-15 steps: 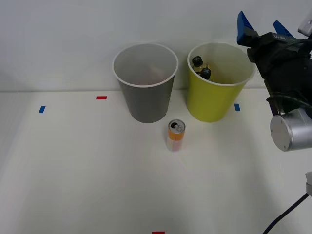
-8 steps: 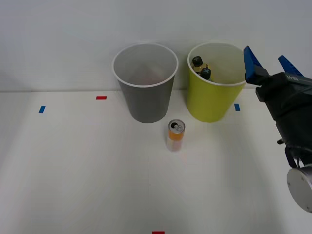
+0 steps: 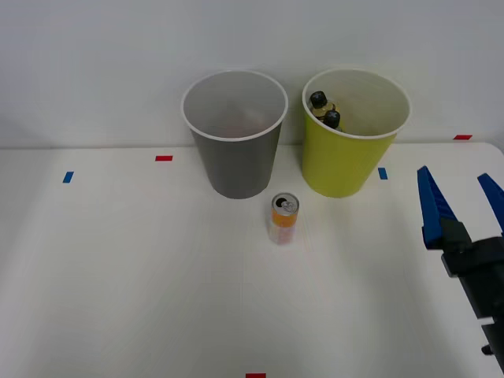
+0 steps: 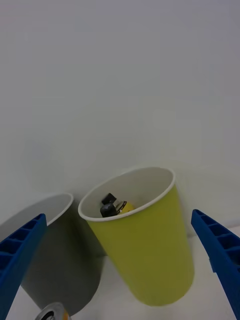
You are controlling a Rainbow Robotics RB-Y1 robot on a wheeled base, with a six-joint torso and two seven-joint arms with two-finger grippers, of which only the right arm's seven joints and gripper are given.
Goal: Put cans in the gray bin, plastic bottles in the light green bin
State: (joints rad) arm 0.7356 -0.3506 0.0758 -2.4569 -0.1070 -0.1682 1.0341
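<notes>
A small orange and white can (image 3: 283, 218) with a silver top stands upright on the white table, just in front of the gap between the two bins; its top edge (image 4: 52, 312) shows in the right wrist view. The gray bin (image 3: 235, 134) (image 4: 47, 260) stands at the back, its inside pale. Beside it on the right is the light green bin (image 3: 354, 132) (image 4: 142, 240), with two black-capped plastic bottles (image 3: 324, 112) (image 4: 114, 205) inside. My right gripper (image 3: 461, 206) (image 4: 120, 280) is open and holds nothing, low at the right, well away from the can.
Small red (image 3: 164, 158) and blue (image 3: 68, 177) tape marks lie on the table. A white wall rises right behind the bins. The table's right edge shows near the red mark (image 3: 462, 137).
My right gripper has drawn back from beside the light green bin, down and toward the near right of the table. The can, bottles and bins have not moved.
</notes>
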